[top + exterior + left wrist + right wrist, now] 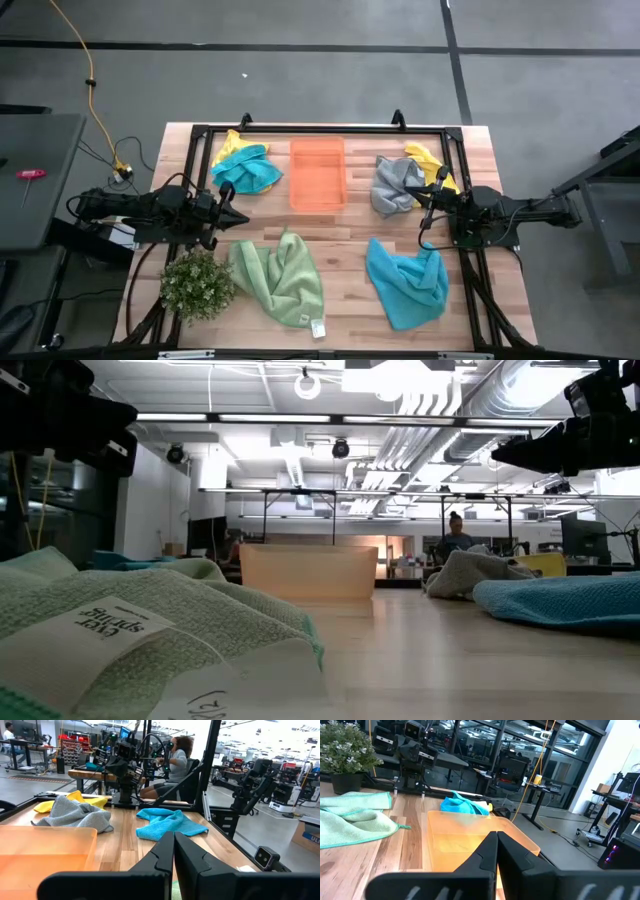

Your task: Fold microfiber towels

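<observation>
Microfiber towels all lie crumpled and unfolded on the bench (340, 235): green towel (280, 278) near the front edge toward the left, beside the plant (197, 285); blue towel (407, 284) near the front edge toward the right; grey towel (396, 184) touching a yellow towel (432, 164) by the back right corner; teal towel (248, 172) on a second yellow towel (232, 146) by the back left corner. Orange bin (318, 173) sits mid-back between the two piles. Left gripper (238, 214) hangs at the left edge, right gripper (427, 212) at the right edge, both off the cloth, jaws pressed together, holding nothing. Task looks not yet begun. Risks: closed jaws would just push a towel and bunch it; the overlapped pairs could lift together; the left arm could knock the plant when reaching for the green towel
</observation>
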